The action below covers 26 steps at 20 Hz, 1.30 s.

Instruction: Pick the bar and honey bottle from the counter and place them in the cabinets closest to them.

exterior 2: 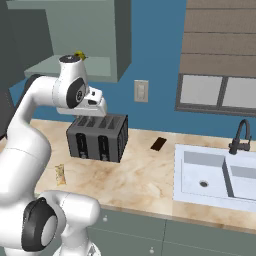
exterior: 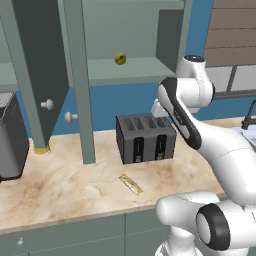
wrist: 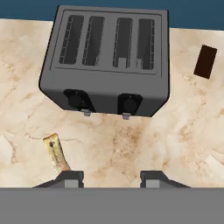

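left base view: the bar is lying flat on the counter in front of the toaster. right base view: the bar is sitting left of the toaster. hand view: the gripper is hovering with fingers released, grasping nothing, the bar just beside its left fingertip.

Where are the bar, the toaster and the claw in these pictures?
bar (exterior: 131, 184): left base view, middle of the wrapper.
toaster (wrist: 107, 61): hand view, slotted top.
claw (wrist: 111, 178): hand view, midway between the fingertips.
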{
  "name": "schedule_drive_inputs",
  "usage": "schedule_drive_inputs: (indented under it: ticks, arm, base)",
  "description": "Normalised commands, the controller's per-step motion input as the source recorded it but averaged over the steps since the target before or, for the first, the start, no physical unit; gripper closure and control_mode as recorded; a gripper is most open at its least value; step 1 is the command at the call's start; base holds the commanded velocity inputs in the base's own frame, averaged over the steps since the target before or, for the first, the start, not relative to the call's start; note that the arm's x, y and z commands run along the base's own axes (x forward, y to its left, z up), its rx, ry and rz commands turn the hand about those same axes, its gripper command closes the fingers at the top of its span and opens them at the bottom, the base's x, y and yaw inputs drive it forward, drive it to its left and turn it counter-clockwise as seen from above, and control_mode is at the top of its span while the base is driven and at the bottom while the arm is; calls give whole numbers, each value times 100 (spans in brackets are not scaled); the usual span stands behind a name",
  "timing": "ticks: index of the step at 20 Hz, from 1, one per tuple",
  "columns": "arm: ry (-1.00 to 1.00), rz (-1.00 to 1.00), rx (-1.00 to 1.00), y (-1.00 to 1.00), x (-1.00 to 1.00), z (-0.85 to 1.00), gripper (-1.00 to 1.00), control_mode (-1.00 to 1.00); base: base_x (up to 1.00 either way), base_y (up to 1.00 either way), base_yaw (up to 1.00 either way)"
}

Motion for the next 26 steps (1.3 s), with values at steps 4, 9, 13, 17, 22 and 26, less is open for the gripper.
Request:
schedule_drive_inputs:
  ticks: [4,9,13,17,22,26]
  arm:
    - [0,0,0,8,-2,0,-100,-100]
    - [0,0,0,20,-6,-1,-100,-100]
    - [-2,0,0,21,-22,-3,-100,-100]
    - [-6,0,0,19,-31,-3,-100,-100]
    - [-7,3,0,18,-29,-9,-100,-100]
    - [-6,5,0,15,-27,-12,-100,-100]
  base:
    - [0,0,0]
    - [0,0,0]
    - [0,0,0]
    - [0,0,0]
    - [0,0,0]
    - [0,0,0]
